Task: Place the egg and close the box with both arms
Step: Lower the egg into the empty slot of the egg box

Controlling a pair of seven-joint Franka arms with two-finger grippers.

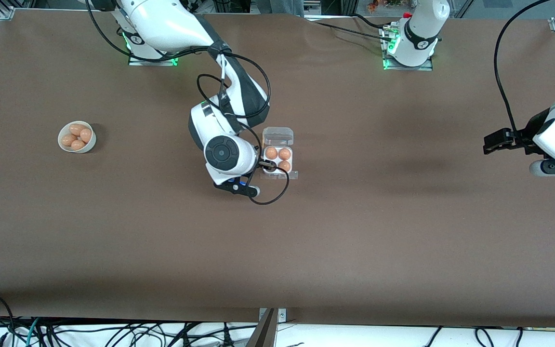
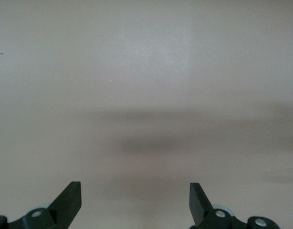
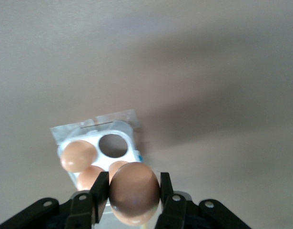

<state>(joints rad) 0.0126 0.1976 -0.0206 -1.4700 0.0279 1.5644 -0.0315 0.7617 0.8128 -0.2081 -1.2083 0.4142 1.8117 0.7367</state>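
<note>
1. The table [image 1: 354,231] carries the box [image 1: 278,153] near its middle, lid hinged open. 3 cells hold eggs; the 4th, toward the right arm's end and nearer the front camera, looks empty.
2. The right gripper [image 3: 134,193] hangs over that cell with its fingers [image 3: 99,191] clamped on the egg [image 3: 135,192]. Released off-centre, the egg could land on a divider or a neighbouring egg and roll out or crack.
3. The light box may slide if the fingers catch its rim.
4. The left gripper [image 2: 136,198] waits over bare table at the left arm's end, fingers apart, well apart from the box; an unsteadied lid might spring open.
5. The bowl [image 1: 77,137] of spare eggs sits clear.
</note>
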